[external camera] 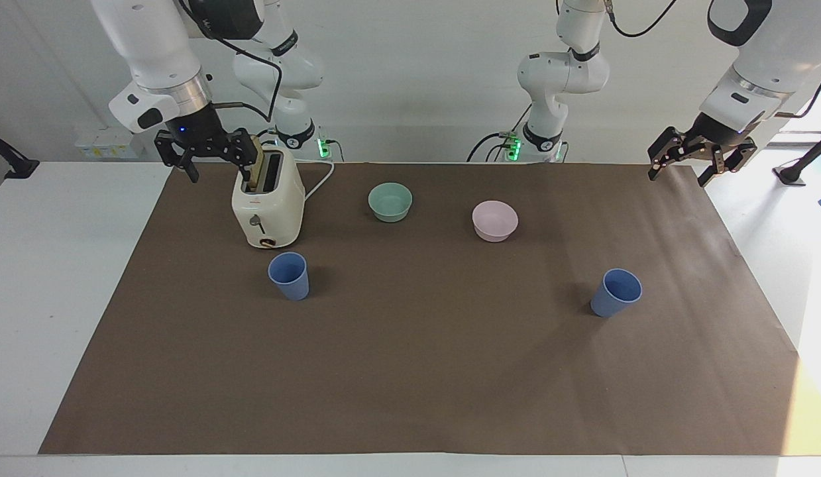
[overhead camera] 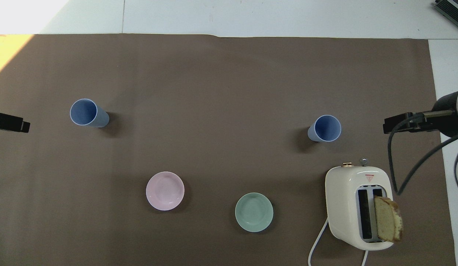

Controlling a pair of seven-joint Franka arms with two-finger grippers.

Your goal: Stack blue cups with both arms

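Blue cups (external camera: 289, 276) apart from both tools

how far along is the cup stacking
Nothing is done yet: one blue cup stands by the toaster, the other blue cup apart toward the left arm's end. In hand: nothing; left hand and right hand hang open, raised. Left: grasping, stacking.

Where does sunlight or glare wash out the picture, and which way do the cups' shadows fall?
Facing view: a bright sunlit patch bleaches the brown mat at its corner toward the left arm's end; the blue cups stay evenly lit. Overhead view: the same patch glares at the mat's top corner, and each cup throws a soft shadow toward the table's middle. Nothing looks blurred.
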